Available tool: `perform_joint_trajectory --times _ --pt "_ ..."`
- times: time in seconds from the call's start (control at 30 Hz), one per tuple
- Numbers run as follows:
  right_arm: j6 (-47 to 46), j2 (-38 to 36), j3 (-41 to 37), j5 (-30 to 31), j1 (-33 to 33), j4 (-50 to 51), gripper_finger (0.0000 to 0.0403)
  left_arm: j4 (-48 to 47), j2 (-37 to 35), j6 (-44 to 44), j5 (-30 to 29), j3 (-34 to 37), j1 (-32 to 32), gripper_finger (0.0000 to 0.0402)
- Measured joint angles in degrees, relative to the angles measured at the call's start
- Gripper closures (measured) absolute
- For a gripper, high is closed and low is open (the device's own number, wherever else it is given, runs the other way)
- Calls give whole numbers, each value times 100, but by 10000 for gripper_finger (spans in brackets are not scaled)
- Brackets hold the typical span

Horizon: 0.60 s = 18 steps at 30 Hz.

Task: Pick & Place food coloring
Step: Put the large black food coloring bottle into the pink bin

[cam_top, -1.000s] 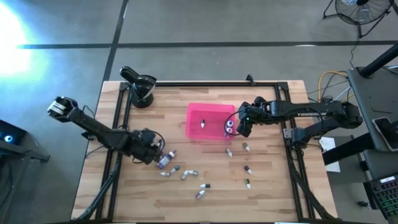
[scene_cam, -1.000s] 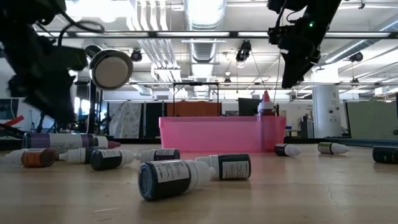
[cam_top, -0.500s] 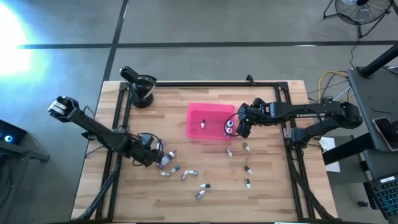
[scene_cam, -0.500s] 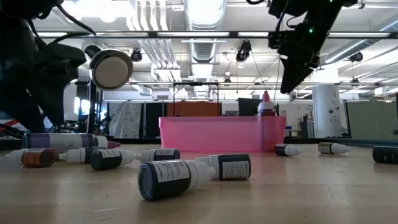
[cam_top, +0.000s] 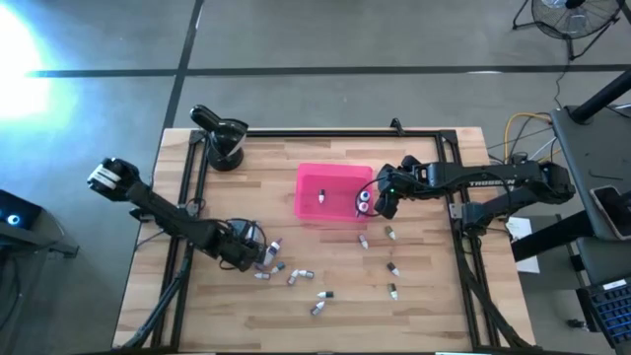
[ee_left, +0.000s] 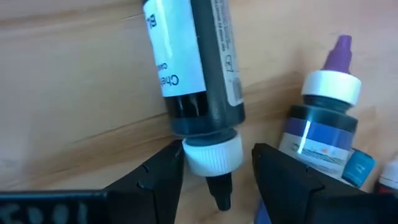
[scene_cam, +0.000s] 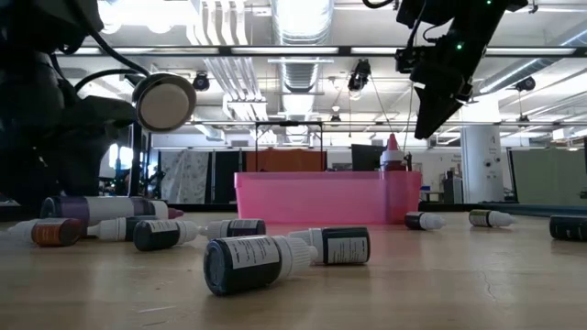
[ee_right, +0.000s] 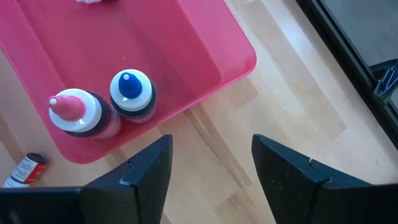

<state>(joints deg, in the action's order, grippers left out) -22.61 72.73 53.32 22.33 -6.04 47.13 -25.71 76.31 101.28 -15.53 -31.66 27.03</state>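
Between left claw (ee_left: 214, 168) fingers: dark bottle (ee_left: 199, 81).

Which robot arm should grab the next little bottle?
Probably the left. Its open left gripper already sits around the cap of a black bottle lying on the table. The right gripper hangs empty beside the pink tray.
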Motion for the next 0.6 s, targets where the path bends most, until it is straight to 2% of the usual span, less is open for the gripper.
perform_joint_trajectory --times 0.33,0.47,0.6 --pt "11 0 0 0 0 -9 189 -234 -151 81 -291 -37 -7 237" --pt "-11 0 0 2 2 -17 189 -247 -86 81 -152 -28 -11 263" --pt "-15 0 0 2 2 -17 189 -251 -81 80 -256 -26 -10 301"
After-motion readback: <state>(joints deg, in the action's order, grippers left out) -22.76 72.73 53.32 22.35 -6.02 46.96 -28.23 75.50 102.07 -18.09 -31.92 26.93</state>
